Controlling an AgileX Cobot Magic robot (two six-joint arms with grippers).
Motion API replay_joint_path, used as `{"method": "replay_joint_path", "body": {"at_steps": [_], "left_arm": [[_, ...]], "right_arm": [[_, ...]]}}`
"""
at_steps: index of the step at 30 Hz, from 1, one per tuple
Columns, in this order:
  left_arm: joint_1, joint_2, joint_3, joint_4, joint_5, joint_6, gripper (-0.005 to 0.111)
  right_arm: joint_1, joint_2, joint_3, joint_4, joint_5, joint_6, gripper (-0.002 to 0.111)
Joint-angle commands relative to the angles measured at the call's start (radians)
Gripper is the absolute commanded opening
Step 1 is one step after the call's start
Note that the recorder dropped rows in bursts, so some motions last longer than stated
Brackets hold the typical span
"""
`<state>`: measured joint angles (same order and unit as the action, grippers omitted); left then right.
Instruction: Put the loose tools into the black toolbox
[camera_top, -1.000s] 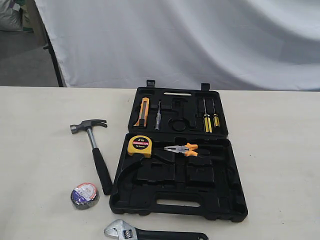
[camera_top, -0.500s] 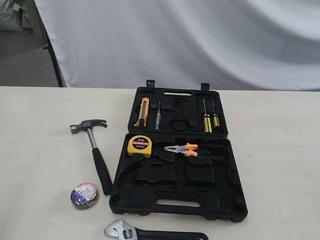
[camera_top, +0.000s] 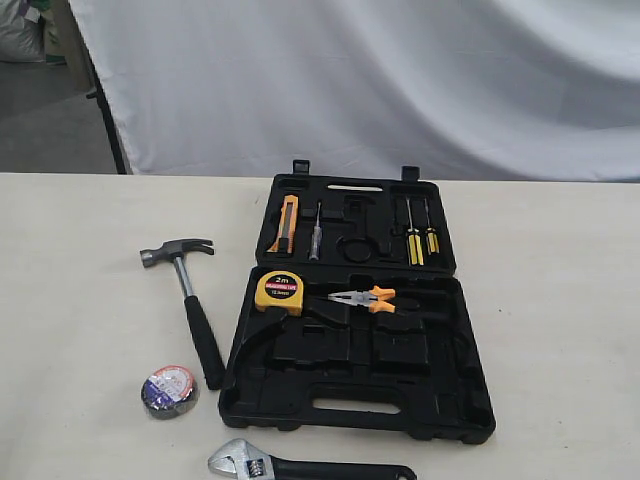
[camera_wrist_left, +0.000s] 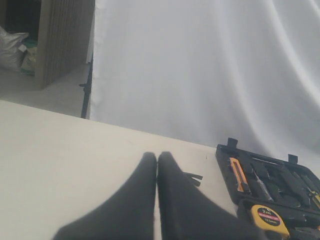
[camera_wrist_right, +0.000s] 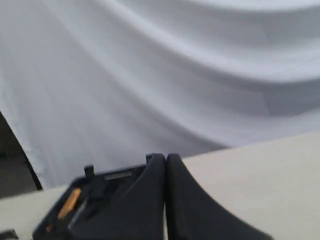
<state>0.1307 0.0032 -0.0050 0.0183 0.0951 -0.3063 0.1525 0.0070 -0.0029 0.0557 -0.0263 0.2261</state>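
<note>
The black toolbox (camera_top: 440, 400) lies open in the middle of the table, its two halves flat. Left of it lies the claw hammer (camera_top: 190, 300), silver head at the far end. The small black tape roll (camera_top: 169, 390) rests near the hammer's handle end. The adjustable wrench (camera_top: 300, 465) lies at the table's front edge. Neither arm shows in the exterior view. My left gripper (camera_wrist_left: 157, 156) is shut and empty, above bare table, with the toolbox (camera_wrist_left: 225, 155) off to one side. My right gripper (camera_wrist_right: 165, 157) is shut and empty, with the toolbox (camera_wrist_right: 100, 185) partly hidden behind it.
In the toolbox sit a yellow tape measure (camera_top: 279, 292), orange-handled pliers (camera_top: 365, 298), an orange utility knife (camera_top: 285, 222) and yellow-handled screwdrivers (camera_top: 414, 240). A white cloth backdrop (camera_top: 380, 80) hangs behind the table (camera_top: 80, 330).
</note>
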Motion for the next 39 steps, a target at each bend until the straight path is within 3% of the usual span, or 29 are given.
{"method": "replay_joint_path", "body": {"at_steps": [1, 4, 6, 10, 14, 20, 25, 27, 33, 35, 39], "left_arm": [[0.025, -0.003, -0.003, 0.004, -0.007, -0.005, 0.001], [0.025, -0.003, -0.003, 0.004, -0.007, -0.005, 0.001], [0.025, -0.003, -0.003, 0.004, -0.007, -0.005, 0.001], [0.025, -0.003, -0.003, 0.004, -0.007, -0.005, 0.001], [0.025, -0.003, -0.003, 0.004, -0.007, -0.005, 0.001], [0.025, -0.003, -0.003, 0.004, -0.007, -0.005, 0.001], [0.025, -0.003, -0.003, 0.004, -0.007, -0.005, 0.001], [0.025, -0.003, -0.003, 0.004, -0.007, -0.005, 0.001], [0.025, -0.003, -0.003, 0.004, -0.007, -0.005, 0.001], [0.025, -0.003, -0.003, 0.004, -0.007, -0.005, 0.001], [0.025, -0.003, -0.003, 0.004, -0.007, -0.005, 0.001]], "right_arm": [[-0.004, -0.007, 0.003, 0.077, -0.294, 0.084, -0.001], [-0.004, -0.007, 0.003, 0.071, -0.528, 0.084, -0.001], [-0.004, -0.007, 0.003, 0.073, -0.582, 0.108, -0.001], [-0.004, 0.002, -0.089, -0.114, -0.488, 0.152, -0.001], [-0.004, 0.219, -0.167, -0.185, -0.447, 0.203, -0.001], [-0.004, 0.588, -0.305, -0.608, -0.506, 0.602, -0.001], [0.011, 0.917, -0.428, -0.893, -0.769, 0.863, -0.001], [0.052, 1.057, -0.478, -0.898, -0.837, 0.864, 0.000], [0.254, 1.394, -0.695, -0.911, -0.796, 0.823, 0.000], [0.334, 1.490, -0.818, -0.954, -0.696, 0.816, 0.000], [0.525, 1.651, -1.068, -1.078, -0.307, 0.826, 0.000]]}}
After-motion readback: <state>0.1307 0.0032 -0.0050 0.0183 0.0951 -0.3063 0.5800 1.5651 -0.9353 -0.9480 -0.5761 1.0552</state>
